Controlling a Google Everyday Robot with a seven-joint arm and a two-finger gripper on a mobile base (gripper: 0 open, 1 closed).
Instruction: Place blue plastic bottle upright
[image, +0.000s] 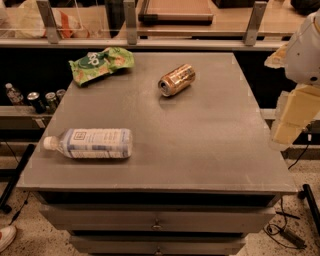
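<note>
The blue plastic bottle (92, 143) lies on its side at the front left of the grey table (200, 150). Its white cap points left and its pale blue-and-white label faces up. My gripper (291, 119) hangs at the right edge of the view, beside the table's right edge. It is far to the right of the bottle and holds nothing that I can see.
A gold-orange soda can (176, 79) lies on its side at the back middle. A green snack bag (101, 63) lies at the back left. A tiny bottle and dark cans (37, 99) stand on a low shelf beyond the left edge. Drawers (157, 222) are below the tabletop.
</note>
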